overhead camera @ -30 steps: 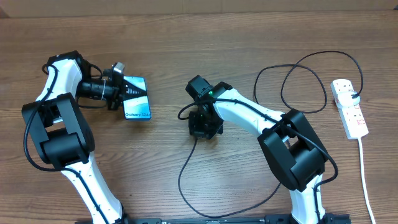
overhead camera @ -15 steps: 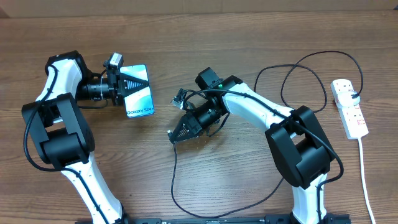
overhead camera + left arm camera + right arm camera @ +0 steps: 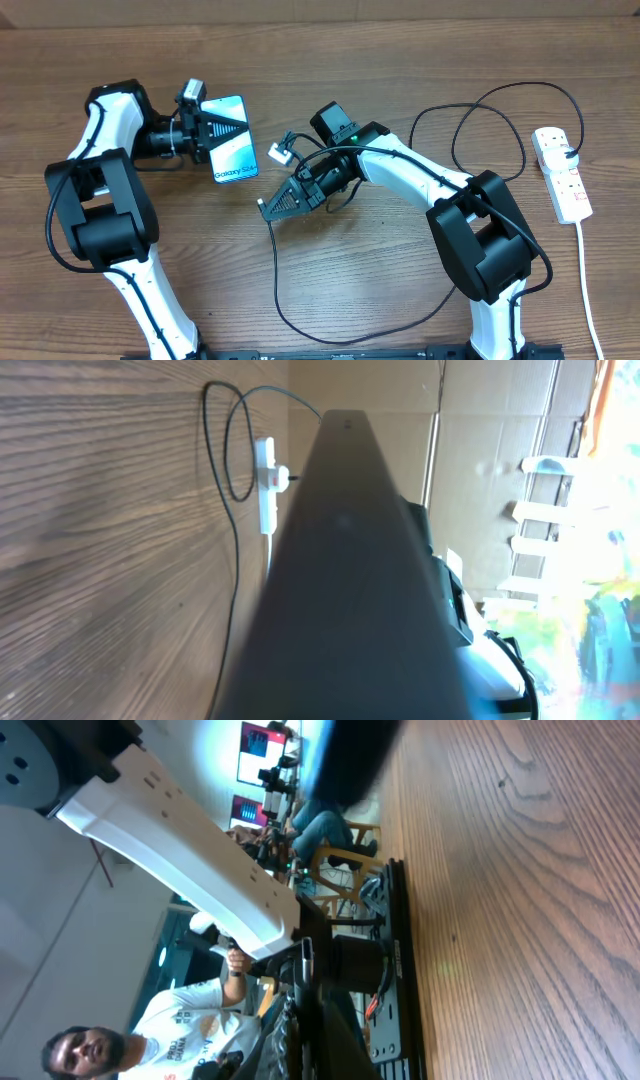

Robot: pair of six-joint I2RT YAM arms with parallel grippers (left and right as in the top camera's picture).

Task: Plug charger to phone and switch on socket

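on the wooden table (image 3: 360,60) the step in hand is the plugging-in; the switching is not yet begun. the left gripper (image 3: 228,128), at about 10 o'clock from the table's middle, is clamped on the phone (image 3: 234,158) and holds it off the wood, screen up, with the short edge under "galaxy s24" aimed toward 5 o'clock. the right gripper (image 3: 268,206) sits near that edge, at the phone's 5 o'clock, and is not touching it. its fingers are pinched narrow on the end of the charger (image 3: 274,270), whose cable drops toward 6 o'clock. the plug tip itself is small but can be made out.

the next move, as i judge it, calls for lining the tip square with the phone's port and pushing toward 11 o'clock while the left arm braces.

the socket (image 3: 562,172) lies at the 3 o'clock edge, well apart, its white cord (image 3: 588,290) running to 6 o'clock. the cable's wide loops at 1 o'clock and along the 6 o'clock side could drag or snag the right arm.
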